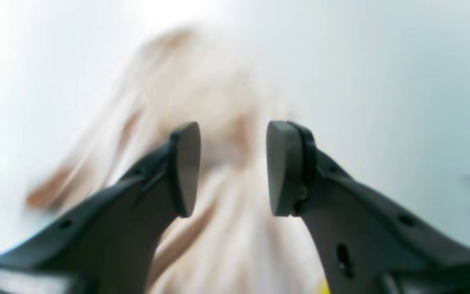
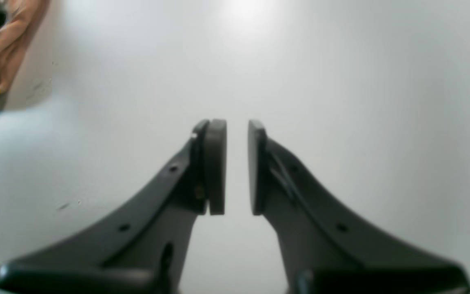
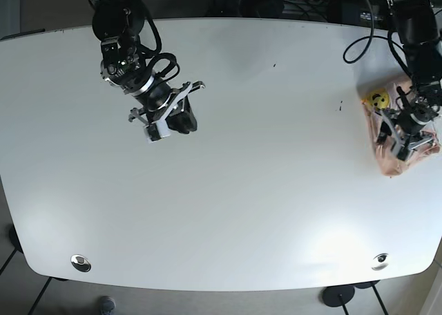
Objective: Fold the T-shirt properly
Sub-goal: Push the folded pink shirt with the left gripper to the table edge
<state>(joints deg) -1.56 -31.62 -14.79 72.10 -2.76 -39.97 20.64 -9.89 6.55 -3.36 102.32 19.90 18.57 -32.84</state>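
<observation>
The T-shirt (image 3: 389, 164) is a crumpled peach bundle with a yellow smiley print (image 3: 377, 99), lying near the table's right edge. My left gripper (image 3: 394, 144) hangs right over it. In the left wrist view the left gripper (image 1: 233, 124) is open, with the blurred shirt (image 1: 235, 245) below and between the fingers; nothing is held. My right gripper (image 3: 173, 127) is far away over the bare upper-left part of the table. In the right wrist view the right gripper (image 2: 237, 122) is empty, its pads a narrow gap apart, and the shirt (image 2: 10, 41) shows in the top left corner.
The white table (image 3: 262, 191) fills the base view. Cables and dark equipment (image 3: 311, 1) lie beyond its far edge. Two round metal fittings (image 3: 81, 262) sit near the front edge. The shirt lies close to the right edge of the table.
</observation>
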